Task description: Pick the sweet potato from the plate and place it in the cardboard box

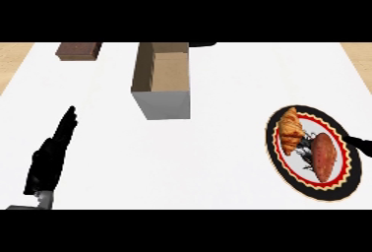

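Nearest, at the left, the black left hand (49,152) rests open, fingers straight and pointing far. At the right edge only a sliver of the black right hand (359,144) shows, touching the round black-rimmed plate (320,193); I cannot tell whether it is open or closed. The long reddish-brown sweet potato (325,156) lies on that plate just beside a golden croissant (291,130). Farther, left of centre, stands the open tan cardboard box (163,78), well apart. A grasp could catch the croissant, since the two nearly touch.

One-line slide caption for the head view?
Sweet potato and croissant on plate; right hand at its edge; cardboard box open.
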{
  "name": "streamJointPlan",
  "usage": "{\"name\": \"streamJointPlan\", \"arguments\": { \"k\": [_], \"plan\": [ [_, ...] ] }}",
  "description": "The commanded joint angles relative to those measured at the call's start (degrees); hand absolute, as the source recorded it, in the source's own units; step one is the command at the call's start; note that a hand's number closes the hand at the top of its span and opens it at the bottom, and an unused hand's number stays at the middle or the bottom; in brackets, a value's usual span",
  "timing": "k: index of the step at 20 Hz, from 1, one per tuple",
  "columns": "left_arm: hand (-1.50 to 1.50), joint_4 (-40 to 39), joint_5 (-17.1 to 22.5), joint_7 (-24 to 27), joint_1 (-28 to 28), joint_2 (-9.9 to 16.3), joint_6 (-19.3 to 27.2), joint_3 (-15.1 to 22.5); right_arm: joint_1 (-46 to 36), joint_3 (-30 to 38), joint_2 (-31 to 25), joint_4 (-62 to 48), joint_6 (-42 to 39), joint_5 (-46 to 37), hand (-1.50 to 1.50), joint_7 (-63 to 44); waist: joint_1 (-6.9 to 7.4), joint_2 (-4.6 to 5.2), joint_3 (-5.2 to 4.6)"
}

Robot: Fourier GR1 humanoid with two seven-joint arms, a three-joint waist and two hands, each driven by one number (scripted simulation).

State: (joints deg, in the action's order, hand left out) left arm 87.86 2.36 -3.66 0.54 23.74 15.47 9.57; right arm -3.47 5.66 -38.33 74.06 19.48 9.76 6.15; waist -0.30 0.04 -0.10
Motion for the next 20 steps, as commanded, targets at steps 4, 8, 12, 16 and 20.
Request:
{"name": "streamJointPlan", "arguments": {
  "k": [4, 8, 12, 16, 20],
  "plan": [
    [0.0, -0.7, -0.4, 0.1, -0.6, -0.6, -0.5, 0.2, 2.3, -7.2, -16.2, 3.5, -15.3, -5.2, -1.5, -14.7, 0.53, 0.03, -0.13],
    [0.0, -1.3, -1.1, -1.4, -2.5, -0.9, -0.2, 0.2, 4.0, -11.3, -21.0, 7.2, -25.9, -4.2, -1.5, -20.9, 0.15, 0.01, -0.07],
    [0.0, 0.6, -0.8, 1.7, 2.3, -0.1, -1.9, 0.0, 1.1, -14.0, -20.1, 16.3, -29.3, -1.9, -1.5, -33.8, 0.86, -0.23, -0.05],
    [0.0, -1.4, -2.2, 2.1, 1.0, -2.0, -1.6, -1.3, 2.7, -13.9, -17.5, 18.3, -30.8, -3.9, -1.5, -37.6, 0.17, -0.14, 0.05],
    [0.0, -0.8, -2.4, 2.2, 1.7, -2.6, -2.6, -2.5, -1.6, -16.1, -10.7, 16.3, -29.0, -8.5, -1.5, -44.4, 0.79, 0.0, 0.08]
  ]
}}
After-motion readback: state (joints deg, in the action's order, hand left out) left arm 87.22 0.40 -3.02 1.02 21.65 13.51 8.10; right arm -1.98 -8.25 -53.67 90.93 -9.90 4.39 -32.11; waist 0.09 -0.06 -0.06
